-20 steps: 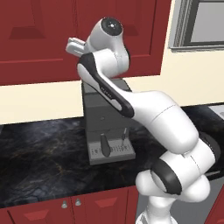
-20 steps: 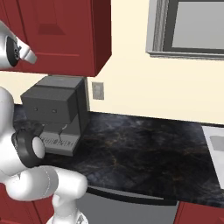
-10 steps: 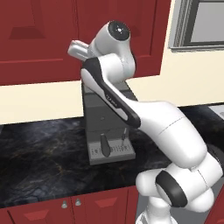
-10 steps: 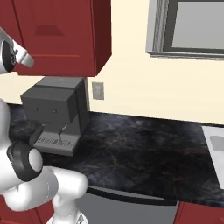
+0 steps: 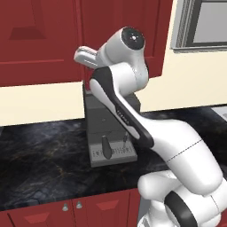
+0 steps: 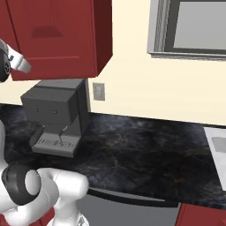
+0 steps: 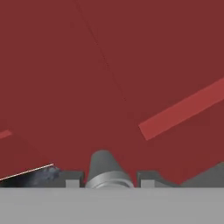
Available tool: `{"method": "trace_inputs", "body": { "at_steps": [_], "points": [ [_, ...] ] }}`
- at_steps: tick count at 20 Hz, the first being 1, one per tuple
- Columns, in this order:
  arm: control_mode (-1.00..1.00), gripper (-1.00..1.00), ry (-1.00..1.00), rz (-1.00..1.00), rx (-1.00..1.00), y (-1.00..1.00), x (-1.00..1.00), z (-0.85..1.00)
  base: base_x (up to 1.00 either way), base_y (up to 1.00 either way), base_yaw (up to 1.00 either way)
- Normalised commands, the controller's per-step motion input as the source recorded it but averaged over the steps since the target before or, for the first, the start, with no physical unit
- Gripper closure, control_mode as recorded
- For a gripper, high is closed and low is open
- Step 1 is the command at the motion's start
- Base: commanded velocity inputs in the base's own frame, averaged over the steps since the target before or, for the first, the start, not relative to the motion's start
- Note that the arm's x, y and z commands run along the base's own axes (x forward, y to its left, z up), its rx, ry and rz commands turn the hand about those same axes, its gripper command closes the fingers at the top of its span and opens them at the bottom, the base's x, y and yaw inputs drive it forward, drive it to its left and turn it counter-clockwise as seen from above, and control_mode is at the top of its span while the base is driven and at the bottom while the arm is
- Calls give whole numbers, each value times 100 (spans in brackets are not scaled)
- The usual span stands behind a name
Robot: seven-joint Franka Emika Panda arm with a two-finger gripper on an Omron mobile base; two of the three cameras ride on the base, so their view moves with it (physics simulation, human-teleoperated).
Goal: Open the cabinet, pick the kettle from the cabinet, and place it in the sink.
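Hanging on the wall above the table (image 5: pixel 40 150), the cabinet (image 5: pixel 119 26) has its dark red right door slightly open, and the claw (image 7: pixel 105 179) is pressed up close against it. In the hand view the red door surface spreads right ahead of the claw, with a lighter red strip of the recessed panel running at a slant up and to one side. A round silver knob (image 7: pixel 104 168) sits directly between the two dark finger tips (image 7: pixel 72 178), which stand on either side of it with a small gap to each; whether they touch it cannot be told. From the left base view the white arm (image 5: pixel 133 115) reaches up and forward, its wrist at the seam between two cabinet doors, the claw itself sticking out to the left of the wrist. Below the claw stands a grey coffee machine (image 5: pixel 111 133) on the black marbled table. Far off to the claw's right, the pale rim of the sink (image 6: pixel 216 150) shows at the table's edge, under a grey-framed window (image 6: pixel 190 28).
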Motion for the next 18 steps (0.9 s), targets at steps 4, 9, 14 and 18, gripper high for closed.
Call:
{"method": "trace_inputs", "body": {
  "at_steps": [4, 9, 14, 18],
  "points": [
    [-100, 100, -14, 6, 5, -18, -69, 5, 0, 0, 0],
    [-100, 100, -2, 4, 8, -21, -60, 11, 0, 0, 0],
    [-100, 100, 0, 4, 8, -22, -60, 16, 0, 0, 0],
    [-100, 100, 0, 4, 7, -22, -61, 20, 0, 0, 0]
  ]
}}
